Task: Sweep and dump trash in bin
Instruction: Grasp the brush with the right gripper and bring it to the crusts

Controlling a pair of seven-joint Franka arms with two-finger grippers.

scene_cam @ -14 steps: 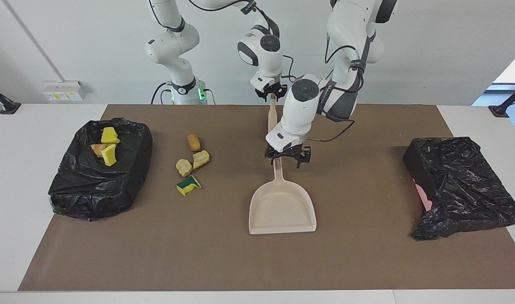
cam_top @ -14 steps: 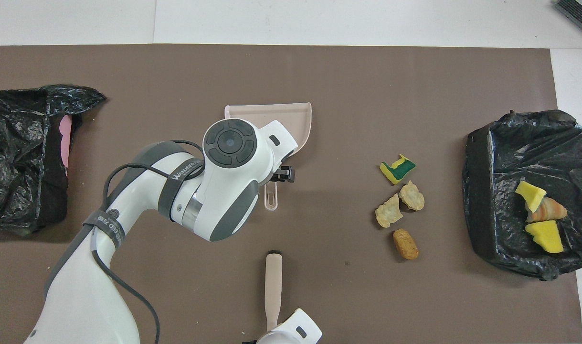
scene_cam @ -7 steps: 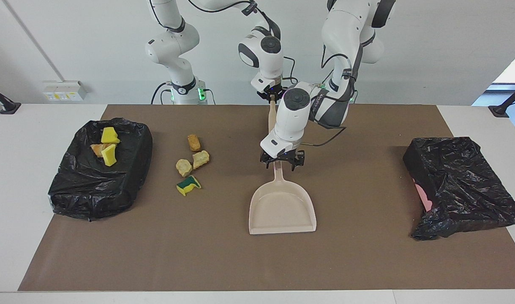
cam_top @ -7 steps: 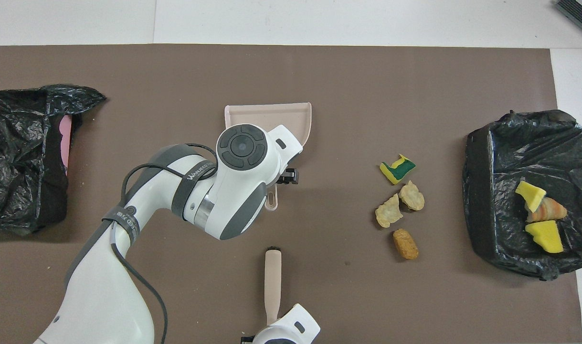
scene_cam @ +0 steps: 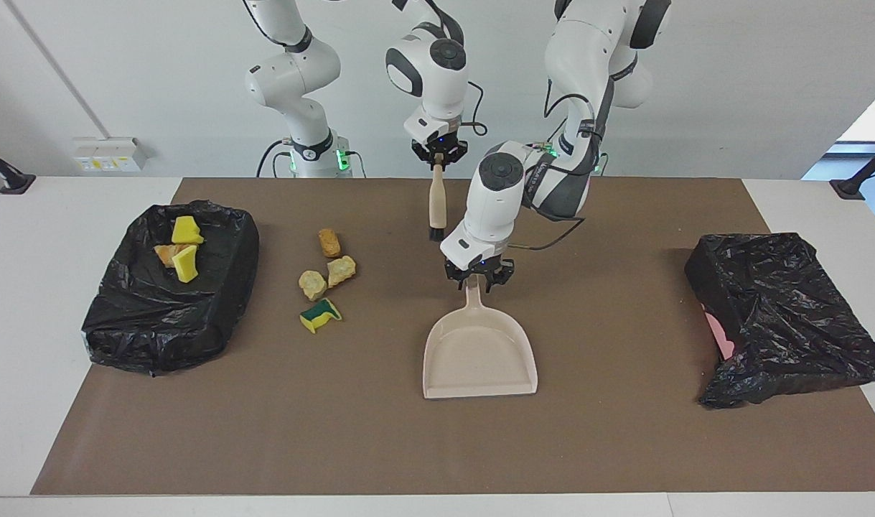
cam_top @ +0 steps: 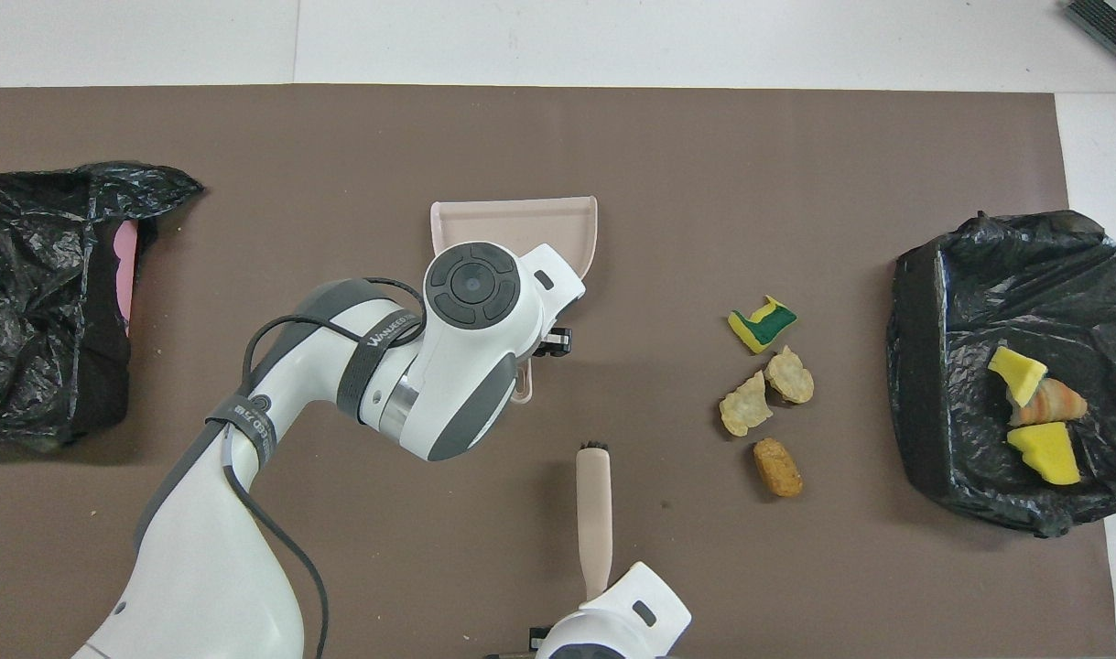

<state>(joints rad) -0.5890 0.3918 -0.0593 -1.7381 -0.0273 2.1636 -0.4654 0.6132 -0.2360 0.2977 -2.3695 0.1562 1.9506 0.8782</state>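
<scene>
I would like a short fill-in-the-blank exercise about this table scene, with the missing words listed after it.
1. The right gripper holds the beige ____ by its handle.
2. The left gripper is at the handle of the beige ____, which lies on the brown mat.
3. On the mat beside the bin lie ____ scraps of trash.
4. In that bin lie ____ scraps.

Missing words: brush; dustpan; four; three

A robotics lab: two white arms (scene_cam: 293,79) mounted at a brown-matted table (scene_cam: 624,445).
</scene>
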